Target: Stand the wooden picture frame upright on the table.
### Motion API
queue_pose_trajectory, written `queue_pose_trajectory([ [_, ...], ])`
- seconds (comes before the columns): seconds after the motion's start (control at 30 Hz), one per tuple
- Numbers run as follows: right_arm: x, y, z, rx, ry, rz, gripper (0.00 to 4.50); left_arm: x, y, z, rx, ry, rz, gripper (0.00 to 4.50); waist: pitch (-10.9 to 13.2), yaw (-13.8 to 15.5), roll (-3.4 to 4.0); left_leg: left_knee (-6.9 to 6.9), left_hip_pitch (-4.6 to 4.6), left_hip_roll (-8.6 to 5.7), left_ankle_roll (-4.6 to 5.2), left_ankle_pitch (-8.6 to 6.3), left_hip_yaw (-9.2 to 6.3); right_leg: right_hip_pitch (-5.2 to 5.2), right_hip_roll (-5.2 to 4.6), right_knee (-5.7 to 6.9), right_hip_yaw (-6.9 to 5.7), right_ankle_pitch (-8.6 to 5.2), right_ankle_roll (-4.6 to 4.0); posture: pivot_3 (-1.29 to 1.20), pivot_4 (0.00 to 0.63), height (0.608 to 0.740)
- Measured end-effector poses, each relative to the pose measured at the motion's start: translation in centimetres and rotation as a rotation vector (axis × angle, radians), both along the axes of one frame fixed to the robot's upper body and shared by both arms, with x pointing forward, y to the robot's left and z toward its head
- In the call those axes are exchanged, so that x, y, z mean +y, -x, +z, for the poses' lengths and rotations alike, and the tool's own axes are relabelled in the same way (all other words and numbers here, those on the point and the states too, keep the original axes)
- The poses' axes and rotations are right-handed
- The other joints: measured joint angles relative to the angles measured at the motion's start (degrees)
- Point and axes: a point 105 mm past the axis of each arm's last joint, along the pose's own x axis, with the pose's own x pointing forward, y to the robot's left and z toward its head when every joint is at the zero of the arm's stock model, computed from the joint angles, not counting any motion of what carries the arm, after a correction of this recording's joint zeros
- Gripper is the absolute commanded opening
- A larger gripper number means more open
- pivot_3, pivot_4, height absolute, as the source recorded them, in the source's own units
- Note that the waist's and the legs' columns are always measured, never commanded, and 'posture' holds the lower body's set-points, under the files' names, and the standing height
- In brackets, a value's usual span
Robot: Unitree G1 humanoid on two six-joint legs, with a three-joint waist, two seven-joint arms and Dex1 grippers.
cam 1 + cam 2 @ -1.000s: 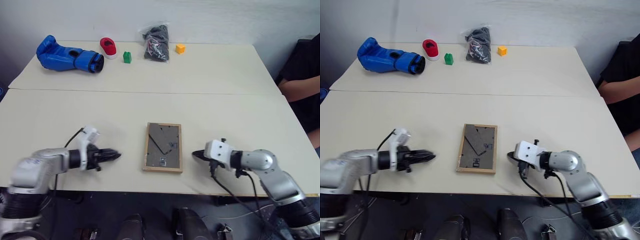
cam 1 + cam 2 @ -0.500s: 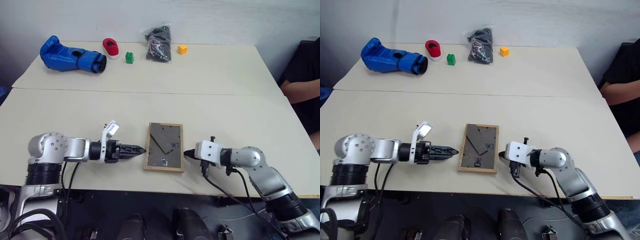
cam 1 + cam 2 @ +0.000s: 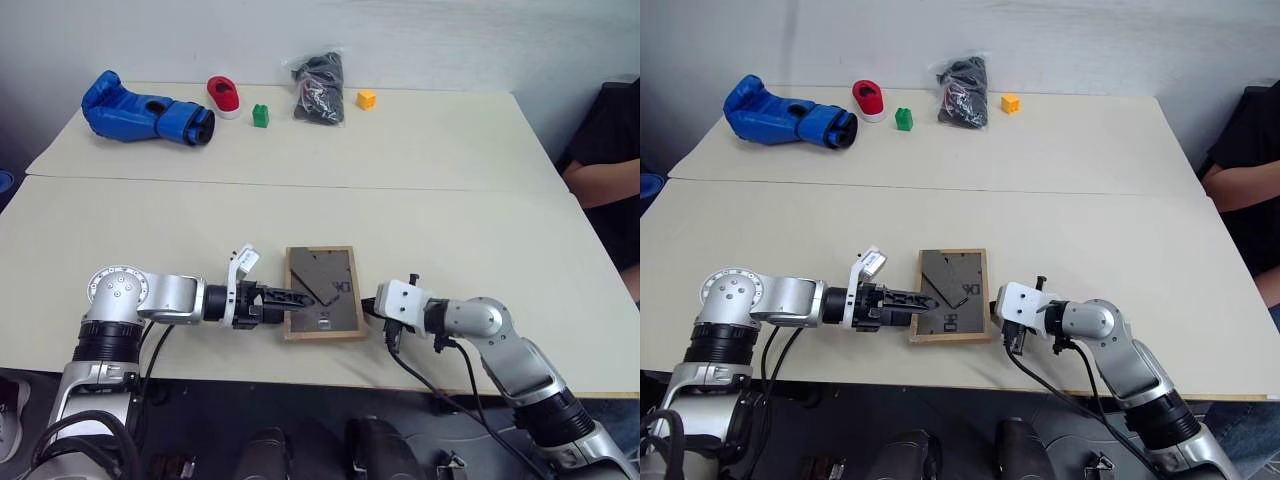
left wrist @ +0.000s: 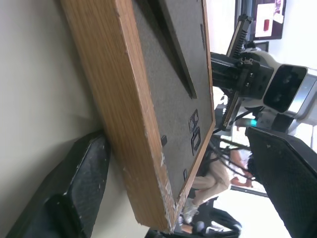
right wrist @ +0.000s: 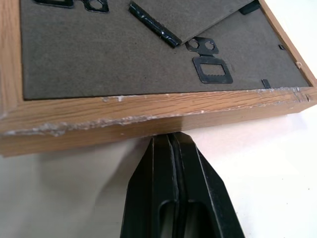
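Two tools flank frame point(image 3: 322, 306) | left point(image 3: 292, 297) straddles edge | right point(image 5: 171, 144) closed, touching edge

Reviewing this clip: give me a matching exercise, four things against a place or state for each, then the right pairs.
Things:
1. wooden picture frame
2. left gripper
3. right gripper
4. blue boxing glove

States:
A. jaws shut, tip at the frame's edge
B. at the table's far left corner
C. jaws open, straddling the frame's edge
D. lying face down, grey back up

Pairs: 1-D, 2-C, 3-A, 4-B
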Motion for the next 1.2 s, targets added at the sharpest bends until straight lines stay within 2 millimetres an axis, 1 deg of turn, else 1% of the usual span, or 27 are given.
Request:
queue_pose_trajectory([
  [0.07, 0.0, 0.0, 0.0, -0.001, 0.002, -0.009, 0.00, -0.2, -0.1, -0.3, 0.018, 0.000, 0.028, 3.64, 0.0, 0.0, -0.01, 0.00, 0.04, 0.00, -0.03, 0.00, 0.00, 0.03, -0.01, -0.04, 0.00, 0.00, 0.00, 0.00, 0.150, 0.740],
  [0.23, 0.0, 0.1, -0.1, -0.002, 0.003, -0.026, 0.00, -0.8, 0.0, -1.0, 0.044, 0.012, 0.090, 2.10, 0.0, 0.0, -0.01, 0.00, 0.03, -0.02, -0.04, 0.00, 0.00, 0.05, 0.01, -0.13, -0.02, 0.00, 0.00, 0.00, 0.150, 0.740],
  [0.37, -0.1, 0.2, -0.2, 0.006, 0.003, -0.033, 0.00, -1.0, -0.3, 0.3, 0.006, 0.073, 0.111, 1.33, 0.0, 0.3, -0.03, 0.01, 0.06, -0.02, -0.06, 0.01, 0.00, 0.18, 0.03, -0.26, -0.06, 0.00, 0.00, 0.00, 0.150, 0.740],
  [0.4, -0.2, 0.2, -0.3, 0.007, 0.004, -0.035, 0.00, -1.1, -0.3, 0.3, 0.002, 0.077, 0.111, 1.25, 0.0, 0.4, -0.03, 0.01, 0.10, -0.03, -0.06, 0.01, 0.00, 0.22, 0.03, -0.28, -0.06, -0.01, 0.01, 0.00, 0.150, 0.740],
  [0.53, -0.7, 0.3, -0.1, 0.008, -0.005, -0.054, 0.00, -1.2, 0.0, 0.1, -0.005, 0.087, 0.127, 1.25, 0.0, 0.7, -0.04, 0.01, 0.09, -0.06, -0.06, 0.01, -0.03, 0.26, 0.03, -0.32, -0.07, -0.02, 0.03, 0.00, 0.150, 0.740],
  [0.67, -2.4, 1.2, -0.1, 0.073, -0.061, -0.052, 0.00, -0.7, 1.1, 0.4, -0.083, 0.029, 0.081, 1.25, 0.0, 0.6, -0.01, -0.07, -0.04, -0.09, -0.06, 0.01, -0.08, 0.19, 0.06, -0.45, -0.08, -0.03, 0.05, 0.00, 0.150, 0.740],
  [0.7, -3.4, 1.3, 0.3, 0.099, -0.092, -0.062, 0.35, -0.2, 1.3, 0.6, -0.145, 0.000, 0.068, 1.25, 0.0, 0.6, -0.01, -0.06, -0.08, -0.09, -0.06, 0.01, -0.07, 0.14, 0.09, -0.45, -0.09, -0.03, 0.06, 0.00, 0.150, 0.740],
  [0.73, -4.1, 1.4, 0.9, 0.115, -0.125, -0.064, 0.55, 0.1, 1.4, 1.0, -0.205, -0.011, 0.051, 1.25, 0.1, 0.6, 0.00, -0.06, -0.12, -0.10, -0.07, 0.02, -0.05, 0.13, 0.12, -0.45, -0.12, -0.04, 0.05, 0.00, 0.150, 0.740],
  [0.77, -4.9, 1.5, 1.7, 0.135, -0.159, -0.058, 0.91, 0.5, 1.4, 1.6, -0.285, -0.025, 0.032, 1.25, 0.1, 0.4, 0.03, -0.07, -0.08, -0.10, -0.09, 0.03, 0.00, 0.13, 0.15, -0.45, -0.11, -0.04, 0.05, 0.00, 0.150, 0.740],
  [0.83, -5.5, 2.1, 3.2, 0.189, -0.232, -0.016, 1.50, 1.2, 1.1, 2.3, -0.430, -0.023, 0.028, 1.25, 0.1, 0.2, 0.11, -0.16, -0.03, -0.06, -0.15, 0.06, 0.10, 0.13, 0.20, -0.45, -0.06, -0.05, 0.02, 0.00, 0.150, 0.740],
  [0.87, -5.5, 2.5, 4.0, 0.217, -0.281, 0.011, 1.86, 1.5, 0.8, 2.6, -0.501, -0.020, 0.030, 1.25, 0.1, 0.2, 0.11, -0.19, 0.00, -0.02, -0.19, 0.08, 0.10, 0.13, 0.24, -0.45, -0.06, -0.06, 0.00, 0.00, 0.150, 0.740],
  [0.93, -4.8, 2.9, 5.7, 0.285, -0.385, 0.069, 2.51, 1.9, 0.4, 2.7, -0.637, -0.009, 0.018, 1.25, 0.1, 0.0, 0.14, -0.23, 0.00, 0.05, -0.21, 0.10, 0.10, 0.11, 0.25, -0.44, -0.05, -0.08, -0.02, 0.00, 0.150, 0.740],
  [0.97, -4.2, 3.2, 6.6, 0.333, -0.429, 0.107, 2.92, 1.9, 0.5, 2.5, -0.699, -0.006, -0.010, 1.25, 0.1, 0.0, 0.15, -0.25, -0.01, 0.08, -0.21, 0.09, 0.10, 0.09, 0.24, -0.45, -0.03, -0.08, -0.03, 0.00, 0.150, 0.740],
  [1.03, -3.4, 3.8, 7.7, 0.388, -0.465, 0.163, 3.45, 1.8, 0.8, 2.2, -0.774, 0.004, -0.061, 1.25, 0.1, 0.0, 0.14, -0.31, -0.03, 0.10, -0.20, 0.09, 0.08, 0.06, 0.21, -0.48, -0.02, -0.08, -0.03, 0.00, 0.150, 0.740],
  [1.13, -2.0, 3.9, 9.7, 0.399, -0.491, 0.237, 4.46, 1.5, 1.0, 2.1, -0.842, 0.015, -0.101, 1.25, 0.1, 0.3, 0.14, -0.31, -0.09, 0.10, -0.09, 0.05, 0.03, 0.02, 0.11, -0.50, -0.01, -0.08, -0.03, 0.00, 0.150, 0.740],
  [1.2, 0.0, 3.1, 11.4, 0.330, -0.523, 0.282, 4.49, 1.2, 1.0, 1.9, -0.862, 0.026, -0.112, 1.25, 0.1, 0.1, 0.14, -0.30, -0.10, 0.10, -0.07, 0.04, 0.02, 0.00, 0.08, -0.48, 0.00, -0.07, -0.02, 0.00, 0.150, 0.740],
])
